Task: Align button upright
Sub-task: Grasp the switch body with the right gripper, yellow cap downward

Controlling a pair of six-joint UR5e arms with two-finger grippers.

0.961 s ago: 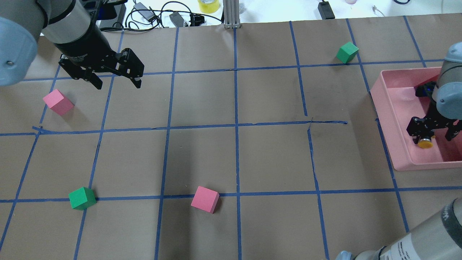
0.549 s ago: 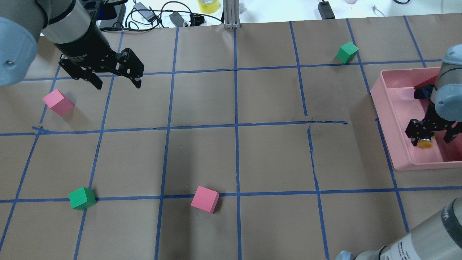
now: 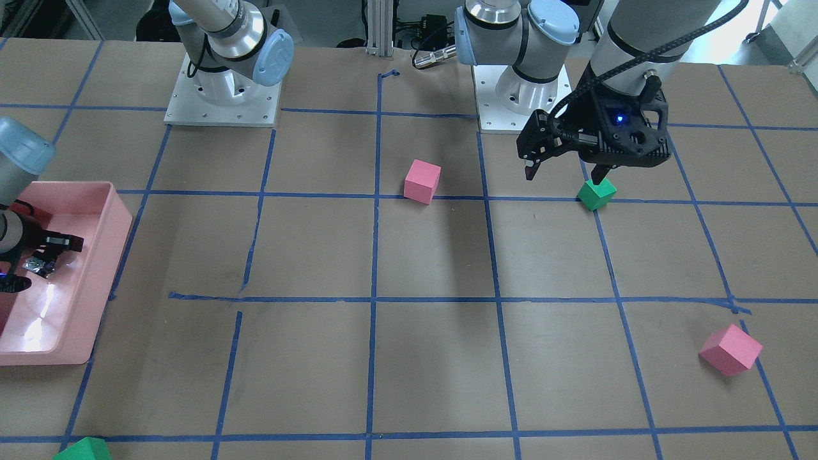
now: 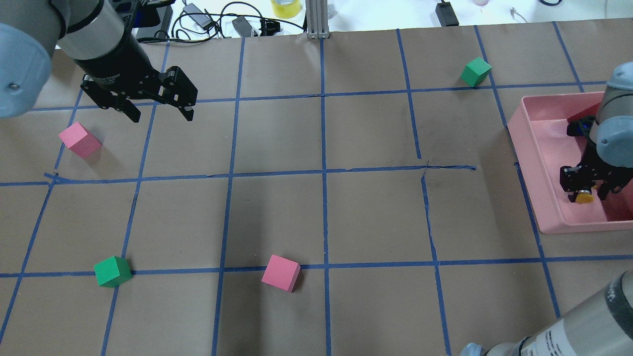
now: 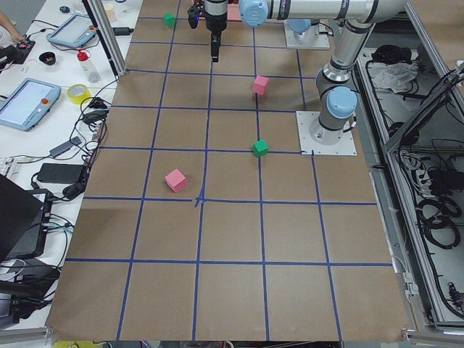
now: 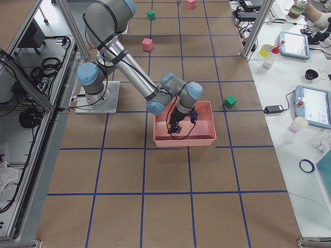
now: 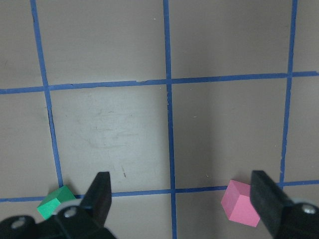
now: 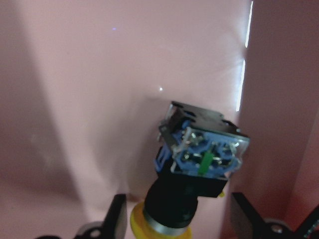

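The button (image 4: 584, 196) lies on its side inside the pink bin (image 4: 546, 143), its yellow cap toward the table's near edge. In the right wrist view the button's (image 8: 199, 159) boxy base with blue terminals points toward the camera, and the black neck and yellow cap sit low between the fingers. My right gripper (image 4: 588, 192) is down in the bin and open. Its fingers (image 8: 117, 216) stand on either side of the neck with small gaps. My left gripper (image 4: 156, 106) hangs open and holding nothing above the far left of the table.
A pink cube (image 4: 79, 140) and a green cube (image 4: 112, 271) lie on the left. Another pink cube (image 4: 281, 272) sits near the front middle, and another green cube (image 4: 475, 71) at the far right near the bin. Cables and a tape roll (image 4: 285, 7) lie beyond the far edge.
My right gripper's fingers have drawn closer together around the button, and the wrist has shifted slightly. The left arm has not moved.
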